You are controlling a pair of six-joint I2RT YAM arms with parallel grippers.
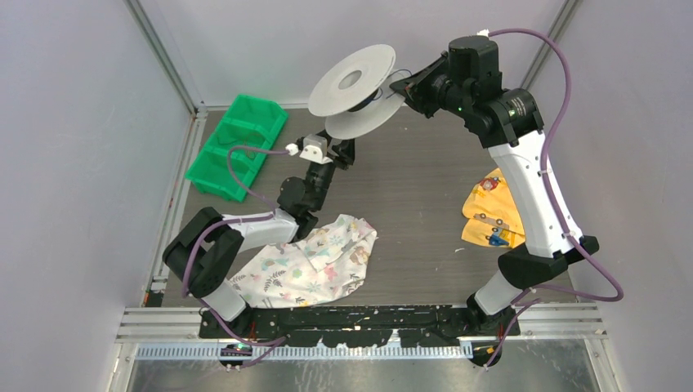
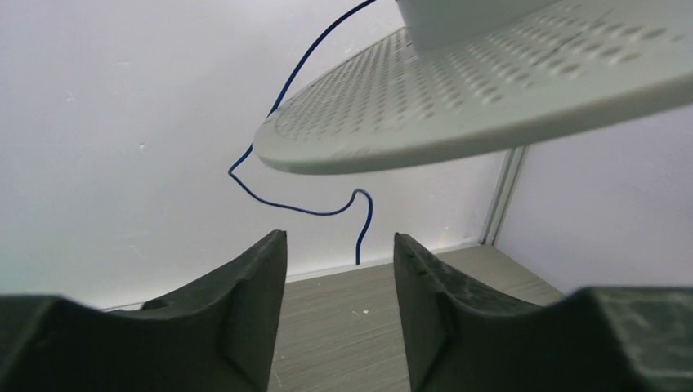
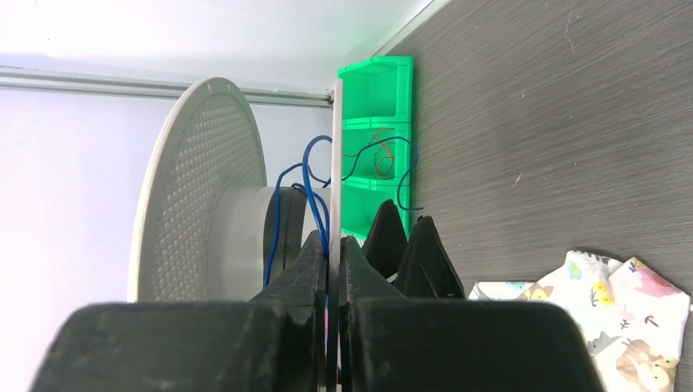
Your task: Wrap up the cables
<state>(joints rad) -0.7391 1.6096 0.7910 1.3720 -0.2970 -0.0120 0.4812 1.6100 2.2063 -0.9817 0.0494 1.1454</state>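
The pale grey two-disc spool [image 1: 353, 80] hangs in the air at the back of the table. My right gripper [image 1: 407, 91] is shut on the rim of its lower disc [image 3: 334, 188]. Thin blue wire [image 3: 282, 204] loops loosely round the hub between the discs. In the left wrist view a loose end of the wire [image 2: 315, 208] hangs below the perforated disc [image 2: 482, 98]. My left gripper [image 1: 347, 152] is open and empty, just under the spool; its fingers [image 2: 245, 302] point up at the hanging wire without touching it.
A green divided bin [image 1: 237, 145] stands at the back left and holds a bit of wire [image 3: 380, 151]. A patterned cloth [image 1: 315, 261] lies front centre. A yellow object [image 1: 493, 214] lies beside the right arm. Walls enclose the table on three sides.
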